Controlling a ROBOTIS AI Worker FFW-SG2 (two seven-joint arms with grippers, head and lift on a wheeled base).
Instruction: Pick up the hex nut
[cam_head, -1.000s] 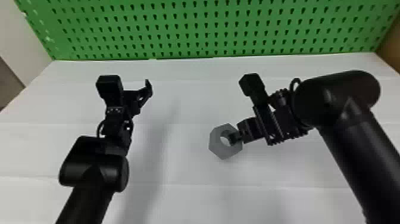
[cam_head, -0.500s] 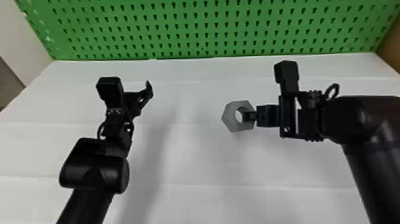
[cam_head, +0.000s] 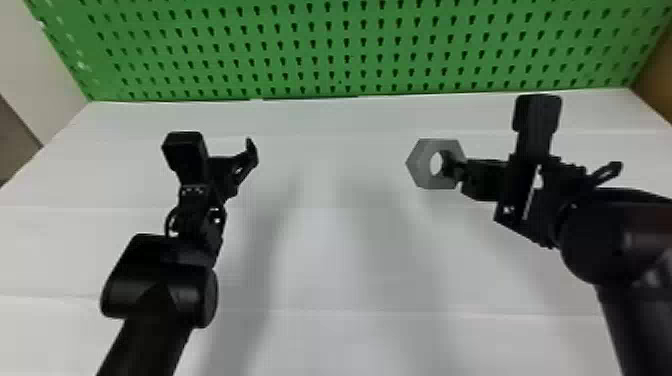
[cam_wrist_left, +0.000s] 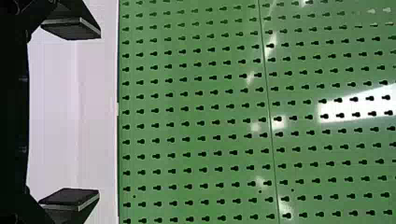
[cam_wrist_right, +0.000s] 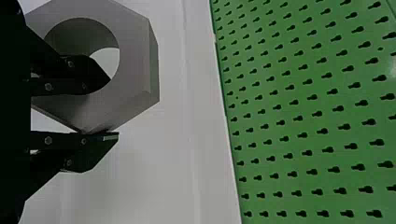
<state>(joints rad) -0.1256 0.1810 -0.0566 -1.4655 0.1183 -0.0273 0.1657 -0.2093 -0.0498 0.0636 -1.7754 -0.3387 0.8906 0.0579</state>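
1. My right gripper has the hex nut. In the right wrist view, one finger reaches into the nut's hole, and the other finger lies along the outside, so my jaws are closed on the ring's wall between them.
2. In the head view, the nut sits at the fingertips of my right gripper, over the right half of the white table. It looks raised off the surface. Its hole is turned partly towards my head camera, and part of the opening is clear beside the finger.
3. My left gripper is over the left part of the table, well apart from the nut. Its jaws stand wide, with nothing between them; the left wrist view shows both pads far from each other.
4. The green pegboard rises along the table's far edge, beyond both grippers. A pale wall is at its left, and soft shadows fall on the table.
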